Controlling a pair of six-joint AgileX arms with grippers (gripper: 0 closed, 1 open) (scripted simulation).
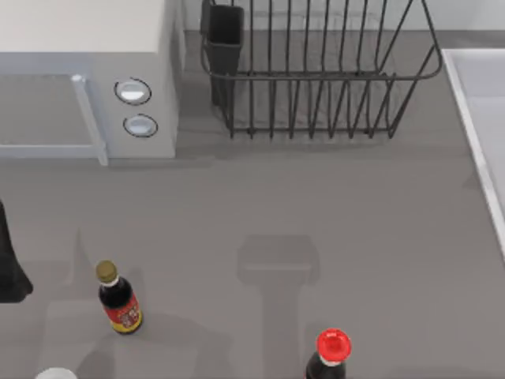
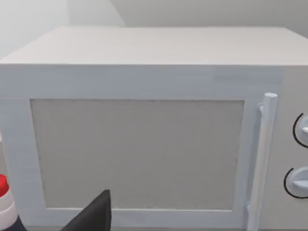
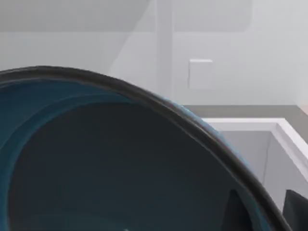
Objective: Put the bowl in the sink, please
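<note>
Blue and glossy, the bowl looms close before the right wrist camera, seemingly carried by the right gripper though I cannot tell its claw's state, with the sink just beyond, so lowering and letting go remain.

The bowl is blue and glossy with a thin dark rim, tilted, close to the right wrist camera. The sink, a pale basin with a raised straight rim, sits at the worktop's right edge, beyond the bowl.
</note>
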